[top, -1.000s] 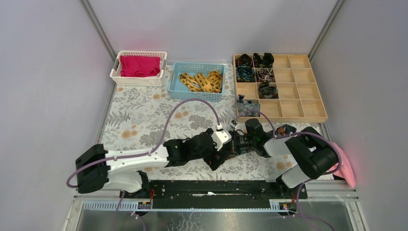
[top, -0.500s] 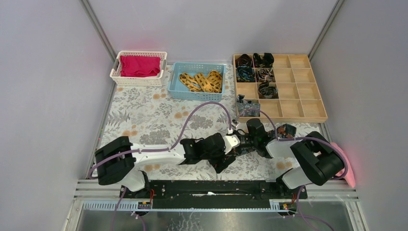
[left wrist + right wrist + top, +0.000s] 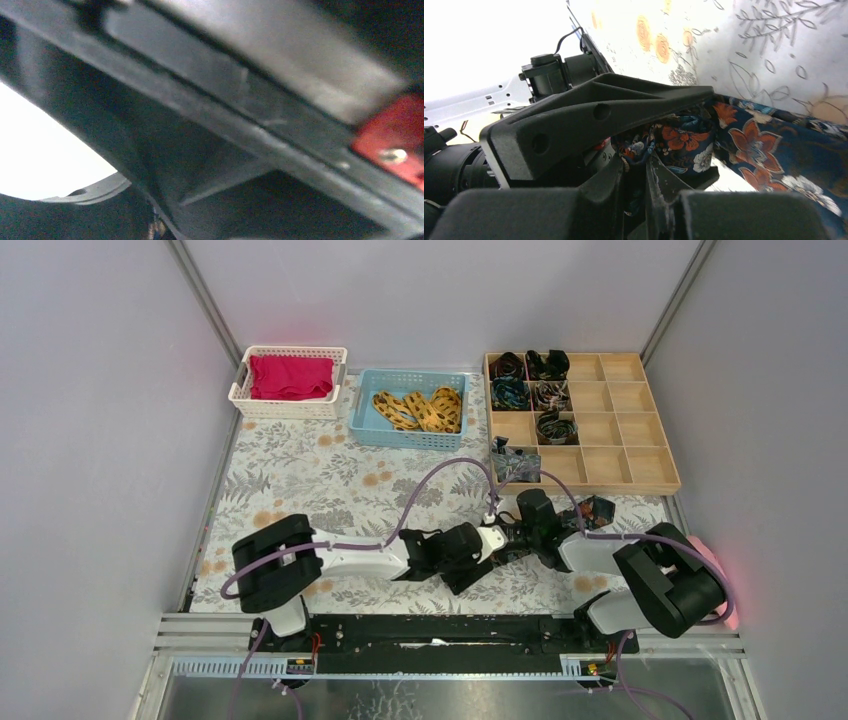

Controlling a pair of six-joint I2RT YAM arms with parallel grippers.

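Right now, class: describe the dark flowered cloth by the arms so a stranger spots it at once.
On the pale floral tablecloth, look near the front edge where the two arms meet. There the navy cloth with orange and white flowers lies bunched in the right arm's jaws, far darker than the tablecloth.

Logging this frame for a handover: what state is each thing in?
right gripper: shut on the floral cloth.
floral cloth: loose, unrolled, trailing out of the fingers.
left gripper: against the right gripper; partly open; whether it is closing cannot be told.
wooden organizer: left compartments hold rolled cloths, right ones empty.
blue basket: holds yellow patterned cloths.
white basket: holds red cloth.
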